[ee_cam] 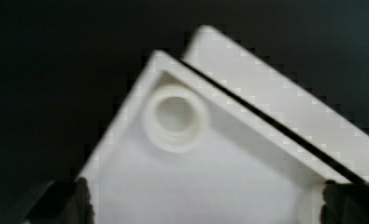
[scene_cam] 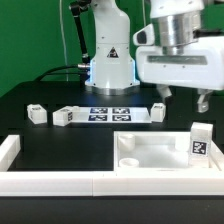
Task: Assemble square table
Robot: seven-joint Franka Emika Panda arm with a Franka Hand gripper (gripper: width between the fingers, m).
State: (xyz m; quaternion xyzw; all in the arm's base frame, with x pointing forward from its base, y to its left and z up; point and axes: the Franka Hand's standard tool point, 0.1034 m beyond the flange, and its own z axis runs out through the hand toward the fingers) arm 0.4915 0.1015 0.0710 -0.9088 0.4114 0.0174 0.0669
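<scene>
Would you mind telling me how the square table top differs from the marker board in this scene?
The square table top is thick, with a raised rim and a round corner socket; the marker board is thin and flat. The marker board's upper face carries several black-and-white tags; the table top's is plain white. Both are white and lie on the black table.

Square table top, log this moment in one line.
large white plastic square table top: flat, round corner socket bare | tool: open, empty, over that corner | small white legs: lying loose near marker board
</scene>
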